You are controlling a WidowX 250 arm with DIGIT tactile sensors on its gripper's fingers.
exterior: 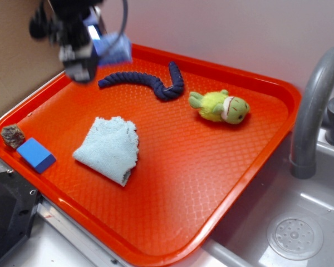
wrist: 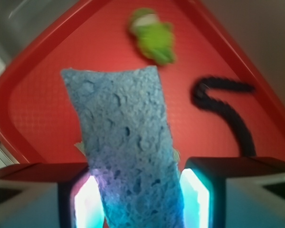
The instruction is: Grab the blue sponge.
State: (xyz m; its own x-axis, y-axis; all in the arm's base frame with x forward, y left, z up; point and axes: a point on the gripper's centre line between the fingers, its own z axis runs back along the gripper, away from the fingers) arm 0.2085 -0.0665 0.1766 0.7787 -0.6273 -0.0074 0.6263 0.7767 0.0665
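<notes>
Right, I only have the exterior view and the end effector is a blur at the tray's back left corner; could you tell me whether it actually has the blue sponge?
Observer: Yes. In the wrist view the blue sponge sits clamped between the two lit fingers of the end effector.
Operator: Thanks. Is it gripped near an end or mid-length?
Observer: Near one end; most of its length sticks out beyond the fingers, over the orange tray.
Operator: Is anything under that free end?
Observer: Yes, the light blue cloth; the plush frog and the dark rope lie apart from it.
</notes>
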